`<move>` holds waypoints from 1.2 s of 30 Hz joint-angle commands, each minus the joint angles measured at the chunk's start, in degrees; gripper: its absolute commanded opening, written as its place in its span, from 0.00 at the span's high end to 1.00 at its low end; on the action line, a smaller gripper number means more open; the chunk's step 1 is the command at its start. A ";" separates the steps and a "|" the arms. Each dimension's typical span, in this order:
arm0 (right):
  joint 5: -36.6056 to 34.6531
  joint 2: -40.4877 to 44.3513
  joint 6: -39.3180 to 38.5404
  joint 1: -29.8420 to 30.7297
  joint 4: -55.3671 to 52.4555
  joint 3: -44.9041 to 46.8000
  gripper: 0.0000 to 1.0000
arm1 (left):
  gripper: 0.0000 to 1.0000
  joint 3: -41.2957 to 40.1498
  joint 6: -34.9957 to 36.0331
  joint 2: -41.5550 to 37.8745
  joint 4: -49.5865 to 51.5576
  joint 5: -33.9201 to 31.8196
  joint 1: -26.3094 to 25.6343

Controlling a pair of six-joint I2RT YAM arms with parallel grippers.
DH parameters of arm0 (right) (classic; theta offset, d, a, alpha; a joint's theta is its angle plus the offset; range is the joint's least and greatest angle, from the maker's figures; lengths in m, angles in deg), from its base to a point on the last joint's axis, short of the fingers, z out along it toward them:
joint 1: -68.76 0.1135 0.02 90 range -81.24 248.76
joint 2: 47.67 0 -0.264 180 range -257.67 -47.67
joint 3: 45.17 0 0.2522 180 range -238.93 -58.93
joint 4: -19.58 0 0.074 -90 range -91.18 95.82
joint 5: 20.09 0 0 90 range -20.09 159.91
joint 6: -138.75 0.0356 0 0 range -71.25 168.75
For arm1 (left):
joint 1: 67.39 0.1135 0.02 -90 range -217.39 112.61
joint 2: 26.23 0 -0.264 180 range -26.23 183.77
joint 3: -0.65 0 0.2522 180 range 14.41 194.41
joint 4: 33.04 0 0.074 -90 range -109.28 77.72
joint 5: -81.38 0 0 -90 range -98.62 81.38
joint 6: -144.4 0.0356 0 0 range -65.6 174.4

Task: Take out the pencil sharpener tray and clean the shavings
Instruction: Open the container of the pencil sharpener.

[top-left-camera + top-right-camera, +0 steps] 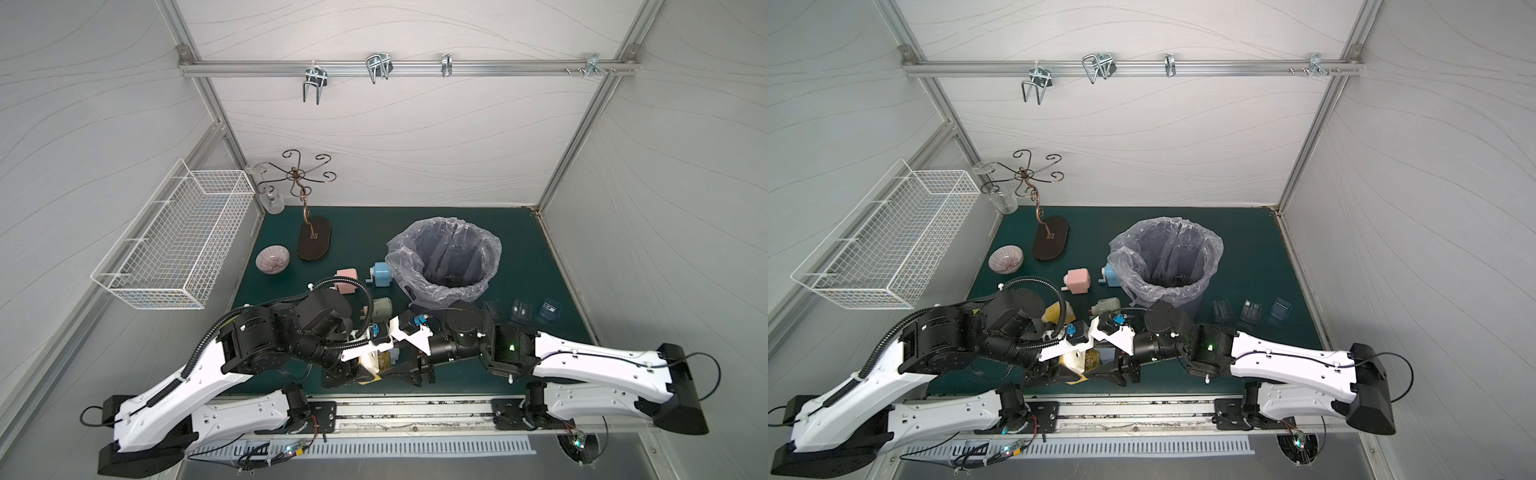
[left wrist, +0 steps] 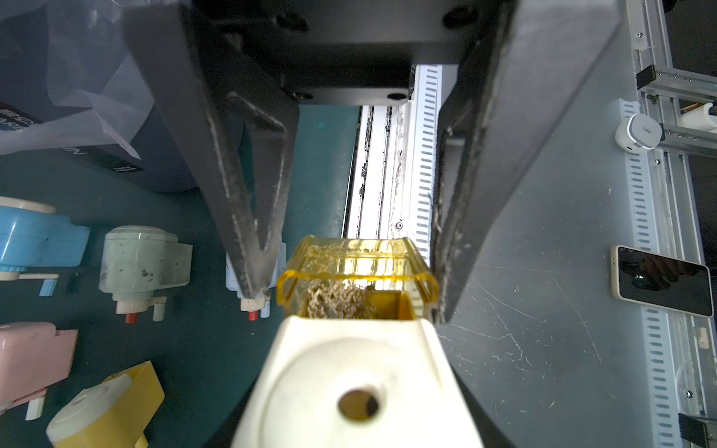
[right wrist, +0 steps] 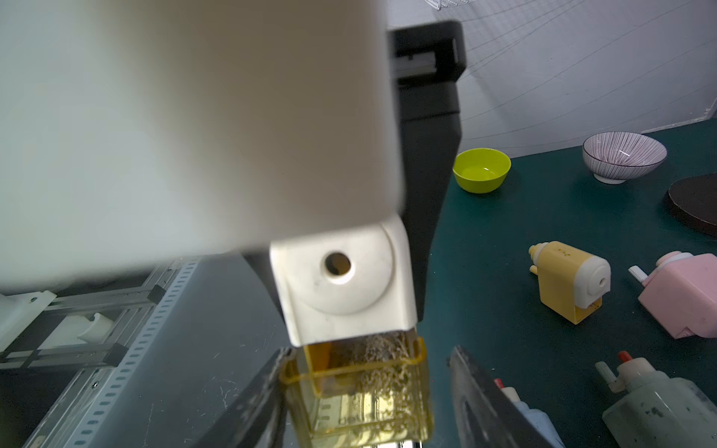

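Observation:
A cream and yellow pencil sharpener (image 2: 357, 372) is held just above the table's front edge, with my left gripper (image 1: 347, 372) shut on its body; its jaws are hidden behind the body. The clear yellow tray (image 3: 361, 403) sticks partly out of the sharpener (image 3: 341, 287). Pale curled shavings (image 2: 337, 300) lie in one side of the tray, and they also show in the right wrist view as shavings (image 3: 384, 360). My right gripper (image 3: 370, 355) stands open around the tray. One finger rests against the tray's side and the other is apart from it.
A lined bin (image 1: 444, 257) stands behind the arms. Pink (image 1: 347, 280), blue (image 1: 380, 274), grey-green (image 1: 380, 309) and yellow (image 1: 1059, 311) sharpeners lie nearby. Three clear trays (image 1: 521, 309) lie at the right, with a striped bowl (image 1: 272, 258) and a hook stand (image 1: 314, 239) at the back left.

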 commanded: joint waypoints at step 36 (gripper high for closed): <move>-1.21 8.76 -1.21 -4.71 -5.70 1.35 1.00 | 1.00 -1.38 -0.03 0.32 -0.29 1.89 -0.18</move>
